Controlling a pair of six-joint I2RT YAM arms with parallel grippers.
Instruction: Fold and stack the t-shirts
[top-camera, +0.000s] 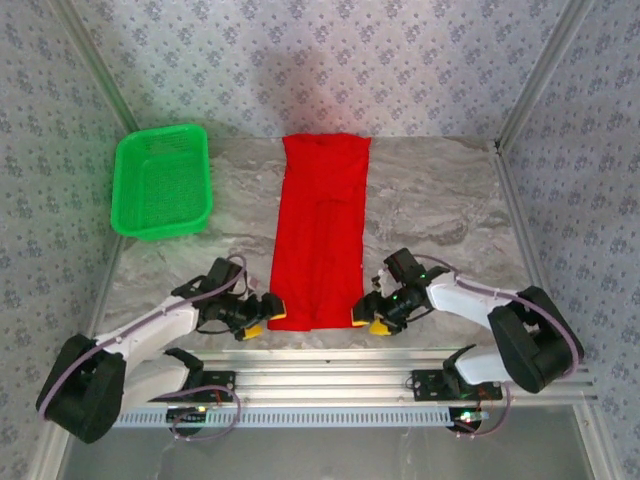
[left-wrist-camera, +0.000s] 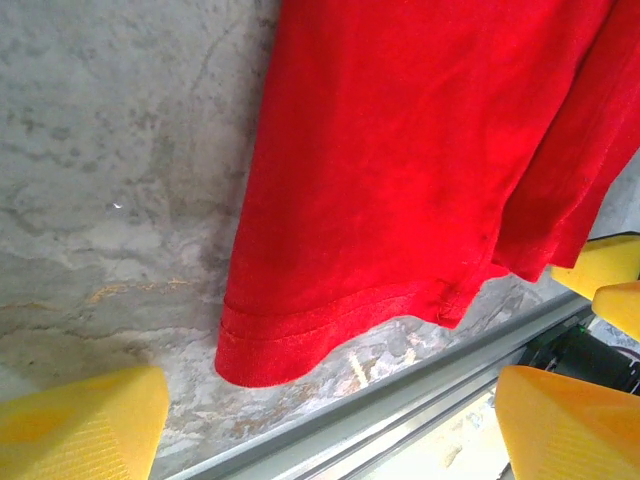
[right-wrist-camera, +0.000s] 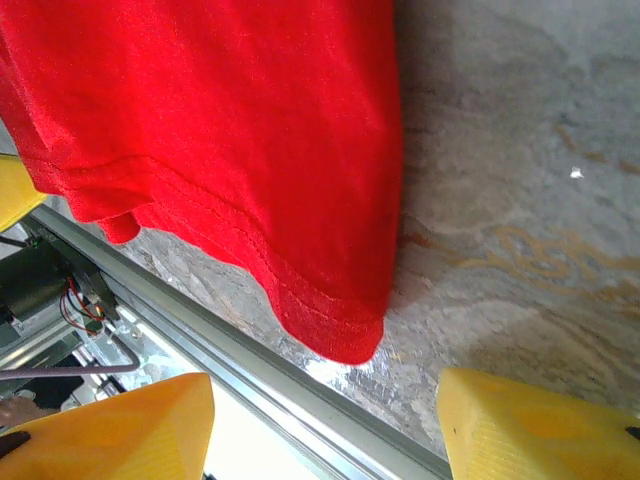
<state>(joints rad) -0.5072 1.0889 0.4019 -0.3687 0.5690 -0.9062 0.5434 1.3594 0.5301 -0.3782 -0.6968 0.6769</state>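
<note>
- From the top view we see the red t-shirt (top-camera: 322, 230) folded into a long strip mid-table (top-camera: 440, 200), with a green basket (top-camera: 162, 180) far left.
- The wrist views show us the hem corners. The left gripper (top-camera: 262, 318) and right gripper (top-camera: 370, 321) are both spread, just beside the corners and pinching nothing.

1. The t-shirt (top-camera: 320, 235) is bright red cloth, folded lengthwise into a long, narrow strip with its sides turned in over the middle.
2. It lies flat on the desk (top-camera: 430, 210), about midway between left and right, running from the far edge towards the near edge.
3. At its near end a stitched hem (left-wrist-camera: 330, 325) shows. The layers there are slightly stepped, and both near corners rest on the desk close to its near edge.
</note>
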